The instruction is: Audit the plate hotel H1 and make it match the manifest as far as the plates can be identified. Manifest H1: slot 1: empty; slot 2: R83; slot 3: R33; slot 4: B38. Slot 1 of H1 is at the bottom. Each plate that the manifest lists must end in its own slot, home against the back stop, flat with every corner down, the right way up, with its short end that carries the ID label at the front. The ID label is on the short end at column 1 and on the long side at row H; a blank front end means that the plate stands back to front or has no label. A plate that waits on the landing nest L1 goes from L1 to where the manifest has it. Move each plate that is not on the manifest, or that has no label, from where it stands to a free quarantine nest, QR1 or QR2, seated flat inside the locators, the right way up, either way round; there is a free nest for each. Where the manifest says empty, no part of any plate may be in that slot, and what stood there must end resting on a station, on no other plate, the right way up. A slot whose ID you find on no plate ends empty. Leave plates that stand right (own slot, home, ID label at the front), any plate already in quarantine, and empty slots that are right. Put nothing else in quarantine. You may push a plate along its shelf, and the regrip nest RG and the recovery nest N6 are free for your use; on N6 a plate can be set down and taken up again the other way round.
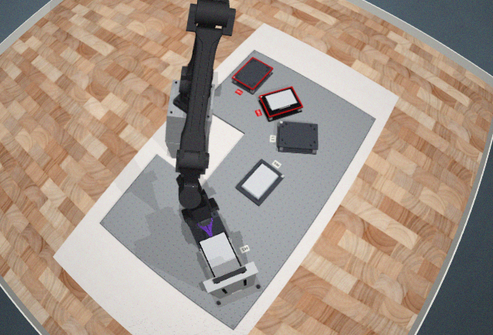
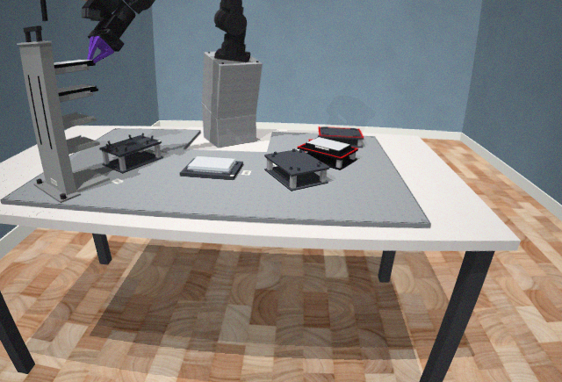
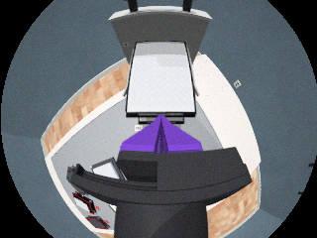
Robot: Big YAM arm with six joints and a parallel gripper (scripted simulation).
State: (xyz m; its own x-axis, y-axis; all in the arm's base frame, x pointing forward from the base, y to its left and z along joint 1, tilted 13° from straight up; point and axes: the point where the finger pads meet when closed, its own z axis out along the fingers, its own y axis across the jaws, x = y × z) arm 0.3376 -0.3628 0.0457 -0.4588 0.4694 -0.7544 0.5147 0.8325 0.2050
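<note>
- Hotel (image 2: 43, 110), far left of the bench (image 2: 453, 214): the purple end effector (image 2: 95, 58), fingers pressed together and holding nothing, sits at the front end of the top plate (image 2: 72, 65).
- Risk: pushing off-centre could skew that plate, or a high contact could ride over its edge.
- The next shelf down holds a plate (image 2: 76, 91); the lower shelves look bare.
- Middle: one nest (image 2: 129, 146) is bare; another carries a white plate (image 2: 211, 164).
- Right: the near red nest (image 2: 313, 148) holds a plate; the far one (image 2: 340, 133) is bare.
</note>
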